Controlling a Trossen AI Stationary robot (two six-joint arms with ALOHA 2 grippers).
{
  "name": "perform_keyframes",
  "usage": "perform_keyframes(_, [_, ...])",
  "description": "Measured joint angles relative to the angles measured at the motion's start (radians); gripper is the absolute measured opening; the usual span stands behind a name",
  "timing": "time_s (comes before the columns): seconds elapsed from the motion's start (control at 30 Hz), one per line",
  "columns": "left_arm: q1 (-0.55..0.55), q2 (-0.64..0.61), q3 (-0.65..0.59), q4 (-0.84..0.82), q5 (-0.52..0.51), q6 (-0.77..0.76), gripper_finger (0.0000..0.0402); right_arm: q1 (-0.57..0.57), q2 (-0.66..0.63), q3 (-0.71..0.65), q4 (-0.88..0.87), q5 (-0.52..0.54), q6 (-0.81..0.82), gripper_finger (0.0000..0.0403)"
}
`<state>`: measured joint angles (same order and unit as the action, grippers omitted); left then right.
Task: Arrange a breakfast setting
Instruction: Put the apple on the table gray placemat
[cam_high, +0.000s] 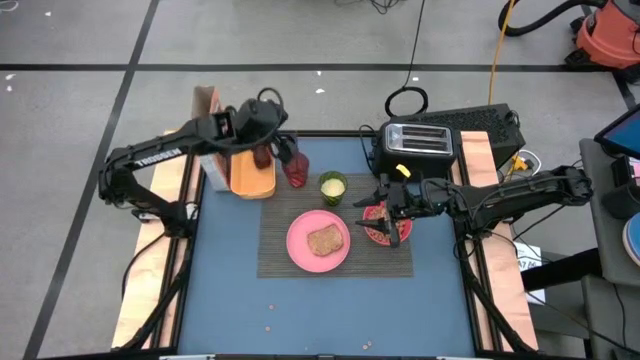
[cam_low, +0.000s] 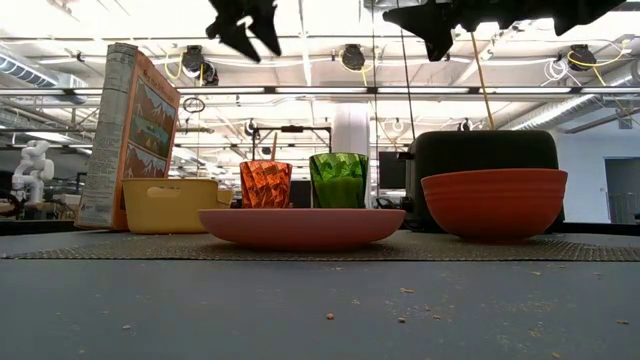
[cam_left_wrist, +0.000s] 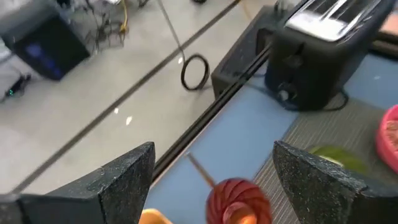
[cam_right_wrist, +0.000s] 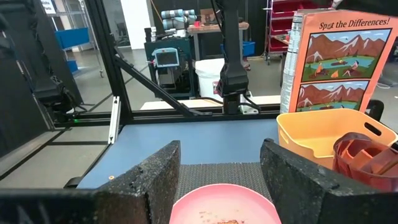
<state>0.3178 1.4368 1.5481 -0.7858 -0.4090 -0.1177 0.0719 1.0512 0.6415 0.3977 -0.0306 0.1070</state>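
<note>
The dark woven placemat (cam_high: 335, 262) lies mid-table. On it rest the pink plate (cam_high: 302, 252) with the toast slice (cam_high: 325, 240), the pink-red bowl (cam_low: 493, 203) and the green cup (cam_high: 333, 186). The red tumbler (cam_high: 296, 170) stands on the blue table just beyond the mat's far left corner. My left gripper (cam_high: 277, 148) is open above the tumbler (cam_left_wrist: 239, 202), clear of it. My right gripper (cam_high: 386, 208) is open above the bowl, with the plate's rim (cam_right_wrist: 227, 202) ahead of its fingers. The gripper hides part of the inside of the bowl, and no dark-red fruit shows.
A yellow bin (cam_high: 252, 176) and a cereal box (cam_high: 208, 112) stand at the far left, close to the tumbler. A black toaster (cam_high: 418, 140) stands at the far right behind the bowl. Crumbs lie on the near part of the table (cam_high: 270, 325).
</note>
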Motion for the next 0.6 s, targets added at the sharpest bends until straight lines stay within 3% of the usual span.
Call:
perform_keyframes(0.33, [0.146,0.042,-0.002,-0.099,0.095,-0.001,0.0331,0.000,0.000,0.000,0.000,0.000,0.000,0.0212])
perform_keyframes(0.6, [0.208,0.141,-0.002,-0.180,0.102,0.000,0.0331,0.000,0.000,0.000,-0.015,0.000,0.000,0.0212])
